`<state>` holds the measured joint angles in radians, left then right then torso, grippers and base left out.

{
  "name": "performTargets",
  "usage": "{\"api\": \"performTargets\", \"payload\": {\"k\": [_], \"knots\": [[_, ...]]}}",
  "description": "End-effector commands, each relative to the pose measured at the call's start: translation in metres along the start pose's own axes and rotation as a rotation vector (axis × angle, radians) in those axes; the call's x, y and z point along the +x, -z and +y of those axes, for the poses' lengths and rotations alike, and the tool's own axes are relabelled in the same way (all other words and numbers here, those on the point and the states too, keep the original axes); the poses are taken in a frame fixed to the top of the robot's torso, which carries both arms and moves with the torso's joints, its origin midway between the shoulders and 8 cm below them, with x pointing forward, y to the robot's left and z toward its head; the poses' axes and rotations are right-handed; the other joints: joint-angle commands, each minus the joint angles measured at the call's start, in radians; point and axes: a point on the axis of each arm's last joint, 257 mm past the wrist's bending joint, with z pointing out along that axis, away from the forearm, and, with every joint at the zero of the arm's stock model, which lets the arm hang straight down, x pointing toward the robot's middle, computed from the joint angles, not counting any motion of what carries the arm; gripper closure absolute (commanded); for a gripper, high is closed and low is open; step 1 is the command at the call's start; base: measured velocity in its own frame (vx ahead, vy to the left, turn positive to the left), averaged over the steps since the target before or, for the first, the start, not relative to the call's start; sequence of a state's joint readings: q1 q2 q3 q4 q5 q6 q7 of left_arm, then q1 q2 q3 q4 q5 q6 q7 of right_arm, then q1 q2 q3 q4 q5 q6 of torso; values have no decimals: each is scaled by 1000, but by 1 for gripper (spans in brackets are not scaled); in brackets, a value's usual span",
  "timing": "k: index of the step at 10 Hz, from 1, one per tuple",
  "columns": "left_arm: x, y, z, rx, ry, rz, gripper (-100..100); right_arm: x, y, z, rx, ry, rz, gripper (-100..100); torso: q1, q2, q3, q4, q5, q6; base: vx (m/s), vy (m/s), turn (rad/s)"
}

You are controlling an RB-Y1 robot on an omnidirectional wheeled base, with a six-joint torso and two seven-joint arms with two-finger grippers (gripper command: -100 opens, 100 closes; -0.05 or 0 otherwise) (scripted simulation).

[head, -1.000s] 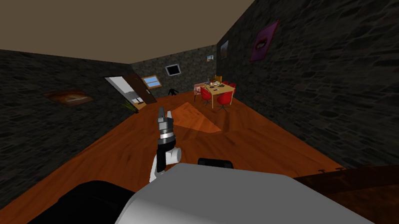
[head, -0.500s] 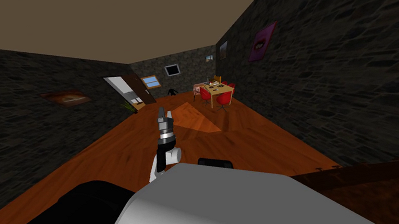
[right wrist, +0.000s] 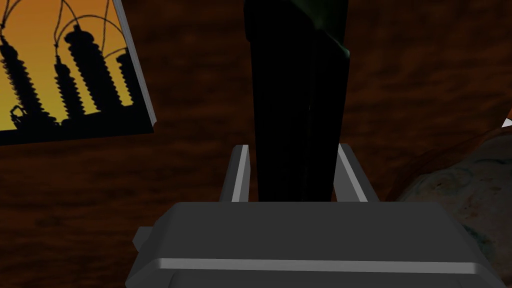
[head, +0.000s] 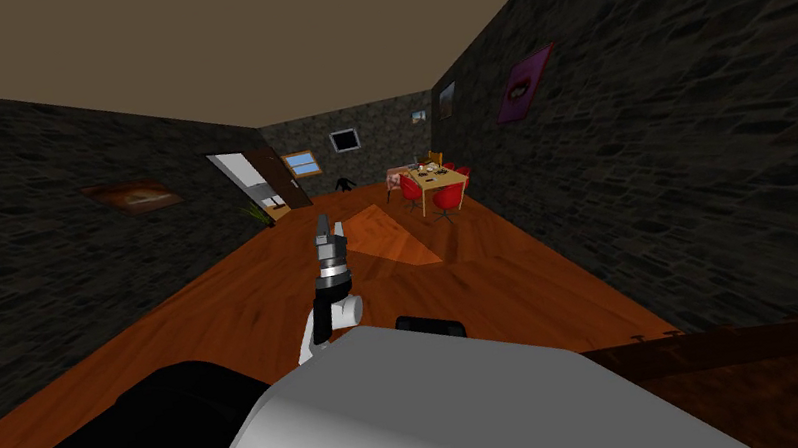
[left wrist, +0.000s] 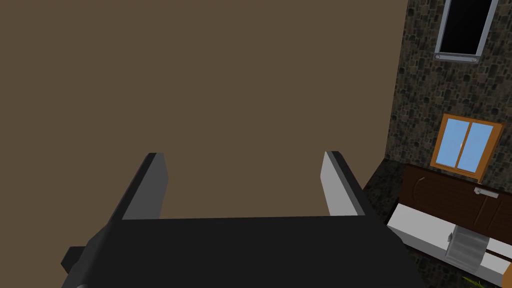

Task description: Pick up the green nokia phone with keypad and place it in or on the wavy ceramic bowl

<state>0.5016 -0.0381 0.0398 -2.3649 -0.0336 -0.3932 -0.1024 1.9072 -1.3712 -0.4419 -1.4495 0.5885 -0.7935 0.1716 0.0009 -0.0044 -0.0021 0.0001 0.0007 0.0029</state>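
In the right wrist view a long, dark, nearly black phone (right wrist: 297,100) with a greenish sheen on one edge stands between my right gripper's (right wrist: 295,172) fingers, which sit against its two sides. It rests over a dark brown wooden surface (right wrist: 425,75). Beside the gripper shows the pale, mottled rim of a bowl (right wrist: 465,195). My left gripper (left wrist: 245,175) is open and holds nothing; in the head view the left arm (head: 329,258) is raised in front of me.
A flat picture with black silhouettes on orange (right wrist: 65,70) lies on the wooden surface near the phone. A dark brown tabletop (head: 797,372) lies at my right. Far down the room stand a wooden table (head: 433,180) and red chairs.
The head view shifted very slightly a second ago; since then nothing visibly moved in it.
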Motion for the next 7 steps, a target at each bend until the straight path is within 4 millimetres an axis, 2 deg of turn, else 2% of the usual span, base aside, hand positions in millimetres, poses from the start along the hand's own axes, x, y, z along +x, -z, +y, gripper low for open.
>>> {"api": "performTargets", "payload": {"k": [1,2,3,5,6,7], "knots": [[0,0,0,0,0,0,0,0,0,0,0,0,0,100,0,0,0,0,0,0,0,0,0],[0,0,0,0,0,0,0,0,0,0,0,0,0,0,0,0,0,0,0,0,0,0,0],[0,0,0,0,0,0,0,3,8,0,2,-4,1,100,0,0,0,0,0,0,7,4,29],[0,0,0,0,0,0,0,7,21,0,3,-10,4,100,2,-1,-1,-1,1,0,17,13,24],[0,0,0,0,0,0,0,5,17,-1,4,-8,4,100,2,-2,-1,-1,2,0,8,6,2],[0,0,0,0,0,0,0,5,18,-1,3,-8,3,0,2,-1,-1,-1,2,0,0,0,0]]}}
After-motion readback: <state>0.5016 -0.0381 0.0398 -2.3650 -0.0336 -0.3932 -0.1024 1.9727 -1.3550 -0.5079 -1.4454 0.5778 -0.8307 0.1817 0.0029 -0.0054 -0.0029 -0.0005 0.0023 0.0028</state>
